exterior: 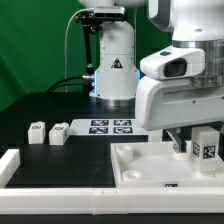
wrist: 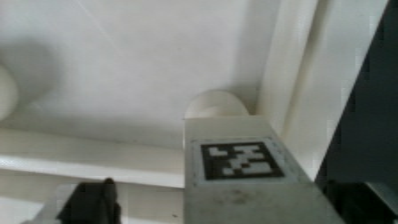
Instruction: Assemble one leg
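White arm (exterior: 175, 70) fills the exterior view's right on my screen, bent down over the black table (exterior: 60, 105); next in size is the square white tabletop (exterior: 140, 172), lying flat with a raised rim at the near right of that view; a long white bar (exterior: 10, 165) lies at the exterior view's left edge; the marker board (exterior: 110, 127) sits flat near the middle of the table, just behind the tabletop; the leg (exterior: 207, 149) stands over the tabletop's far right part, right under the gripper (exterior: 197, 138), tag facing the camera; from the wrist I see the leg (wrist: 240, 140) with its rounded end in the tabletop's (wrist: 125, 60) corner, against the rim; two more small posts (exterior: 37, 131) (exterior: 59, 132) stand side by side left of the marker board; the jaws look apart, as the one dark finger (wrist: 89, 200) I can make out stands clear of the leg's side
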Robot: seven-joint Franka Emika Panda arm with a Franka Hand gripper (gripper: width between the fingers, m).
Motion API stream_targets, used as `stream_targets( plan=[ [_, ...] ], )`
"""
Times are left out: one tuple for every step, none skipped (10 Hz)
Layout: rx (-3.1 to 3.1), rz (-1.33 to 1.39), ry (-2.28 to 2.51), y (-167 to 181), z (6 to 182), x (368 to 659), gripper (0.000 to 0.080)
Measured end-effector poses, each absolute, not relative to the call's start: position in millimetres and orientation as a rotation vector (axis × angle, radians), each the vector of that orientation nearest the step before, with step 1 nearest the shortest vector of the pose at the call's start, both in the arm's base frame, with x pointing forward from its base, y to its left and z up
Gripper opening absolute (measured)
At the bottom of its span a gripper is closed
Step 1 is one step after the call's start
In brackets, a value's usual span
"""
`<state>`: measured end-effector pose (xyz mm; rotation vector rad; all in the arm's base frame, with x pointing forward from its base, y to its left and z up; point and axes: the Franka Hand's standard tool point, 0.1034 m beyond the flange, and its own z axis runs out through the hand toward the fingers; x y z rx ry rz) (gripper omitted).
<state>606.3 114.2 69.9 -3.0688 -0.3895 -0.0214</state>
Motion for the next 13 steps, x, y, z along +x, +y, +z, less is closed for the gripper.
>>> stream_targets(
  plan=[
    [-3.069,-0.021,-0.389,114.1,69.7,606.2,0.0421],
    [-3.069,-0.021,-0.389,114.2,69.7,606.2,0.0421],
    [-3.069,-0.021,-0.389,114.2,69.7,606.2,0.0288],
    [-3.069,-0.021,-0.387,114.2,69.7,606.2,0.0288],
    [-3.072,-0.020,-0.356,114.3,69.7,606.2,0.0288],
    [-3.077,-0.019,-0.300,114.5,69.7,606.1,0.0288],
    [-3.085,-0.015,-0.178,114.7,69.6,606.1,0.0288],
    [-3.087,-0.011,-0.032,115.0,69.6,606.0,0.0288],
    [-3.079,-0.006,0.162,115.5,69.5,606.0,0.0288],
    [-3.042,-0.012,0.404,115.3,69.0,606.5,0.0290],
    [-3.007,-0.017,0.566,115.3,68.8,606.9,0.0290],
    [-2.958,-0.010,0.760,115.4,68.7,607.2,0.0290],
    [-2.881,0.005,0.991,115.4,68.5,607.2,0.0290]
  ],
)
